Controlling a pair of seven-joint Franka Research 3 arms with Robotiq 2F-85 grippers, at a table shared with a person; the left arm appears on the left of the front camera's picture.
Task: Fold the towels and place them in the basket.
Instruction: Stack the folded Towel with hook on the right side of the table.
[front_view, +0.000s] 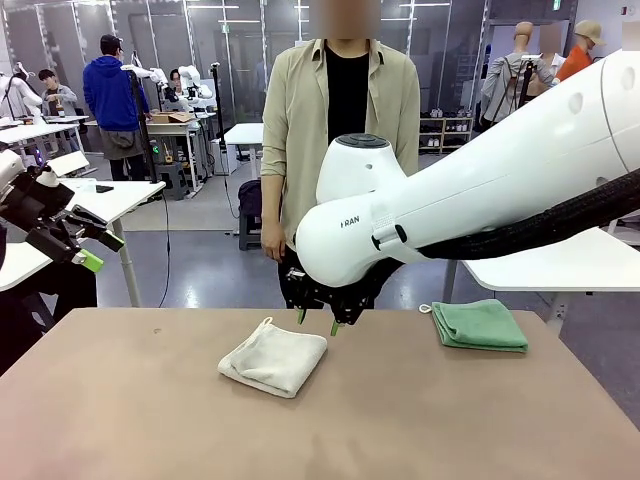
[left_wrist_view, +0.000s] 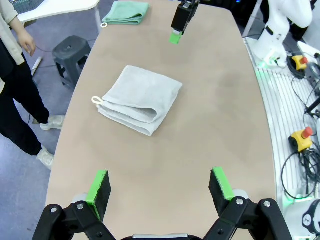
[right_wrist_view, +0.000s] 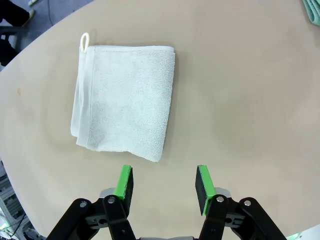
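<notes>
The cream-white towel (front_view: 273, 361) is lying folded into a neat packet near the middle of the table (front_view: 120, 420), probably ready for lifting. The right gripper (front_view: 319, 322) is hanging just to its right, jaws parted and gripping nothing. The left gripper (left_wrist_view: 159, 187) is waiting well back from that towel, fully spread and empty. The sea green towel (front_view: 481, 325) is sitting folded to that towel's right. A basket is partly visible on a white table.

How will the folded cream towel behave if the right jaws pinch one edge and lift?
The cream towel is soft terry folded in loose layers, so it would likely droop and partly unfold. It looks light. The hanging loop may dangle and snag. Pushed across the table, it would probably bunch.
</notes>
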